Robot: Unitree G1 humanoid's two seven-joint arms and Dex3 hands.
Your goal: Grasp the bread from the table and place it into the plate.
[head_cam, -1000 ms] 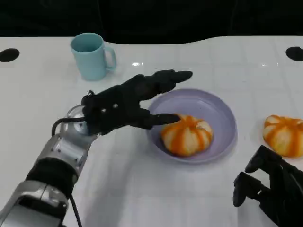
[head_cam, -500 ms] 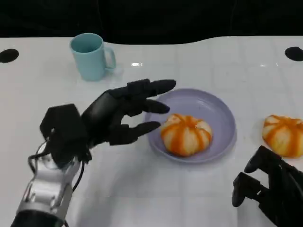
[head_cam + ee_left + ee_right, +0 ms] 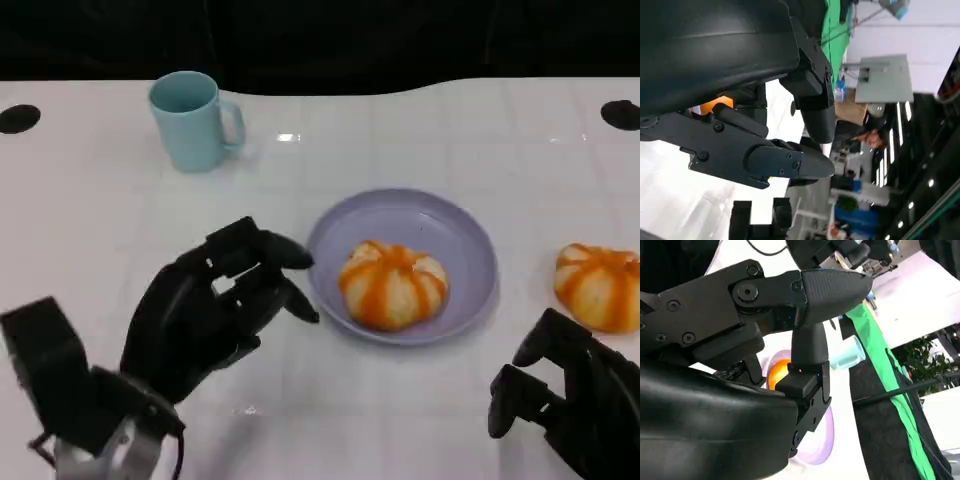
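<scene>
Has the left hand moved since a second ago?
Yes. The left hand has pulled back from over the plate, toward the robot; it is now beside the rim.

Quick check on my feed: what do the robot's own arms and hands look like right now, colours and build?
Both are matte black, many-fingered hands. The left hand has rounded fingertips and a blocky black wrist housing, with a silver forearm section and a thin black cable below it. The right hand is the same black. Close up, the fingers show smooth rounded tips, flat links and round screw heads.
</scene>
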